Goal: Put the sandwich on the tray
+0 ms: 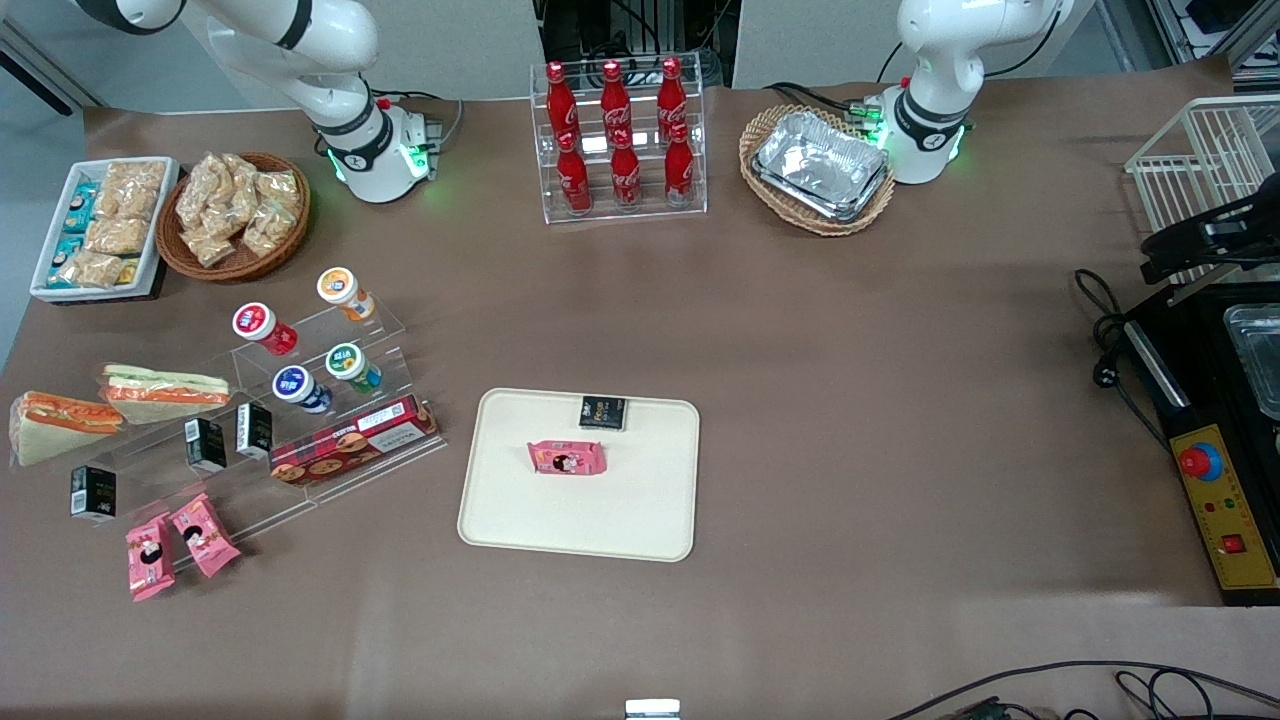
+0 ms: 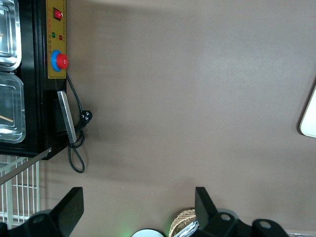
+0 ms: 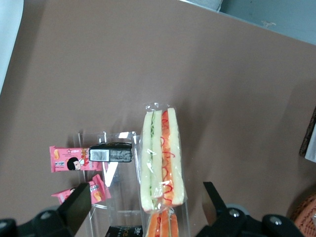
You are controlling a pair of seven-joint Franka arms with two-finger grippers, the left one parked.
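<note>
the sandwich (image 1: 55, 425), a clear-wrapped wedge with orange-red filling, sits at the left edge of the front frame on the clear stepped display stand (image 1: 300, 400), beside the longer green-and-orange sandwich (image 1: 165, 392). the tray (image 1: 500, 500) lies well apart from it, in the lower middle of that frame on the bench (image 1: 850, 400). so the task reads as barely begun: the sandwich is not gripped, not lifted, and nothing of it is on the tray. reaching, gripping, carrying and setting down all look left to do.

the tool (image 3: 148, 207) shows only in the right wrist view, where it hovers above the stand with its two fingers spread wide and nothing between them; the longer sandwich lies under the gap and a sliver of the orange-red wedge (image 3: 163, 226) peeks in at the frame's bottom edge.

the tray already holds a pink snack packet (image 1: 567, 458) near its middle and a small black box (image 1: 603, 412) at its upper rim, with bare room in its lower half. at the upper left of the front frame a wicker basket (image 1: 290, 235) holds bagged snacks and a white snack tray (image 1: 160, 220) holds more packets. at the upper right another wicker basket (image 1: 770, 125) carries stacked foil trays (image 1: 820, 165). a clear rack (image 1: 620, 205) at top centre holds red cola bottles (image 1: 615, 135).
</note>
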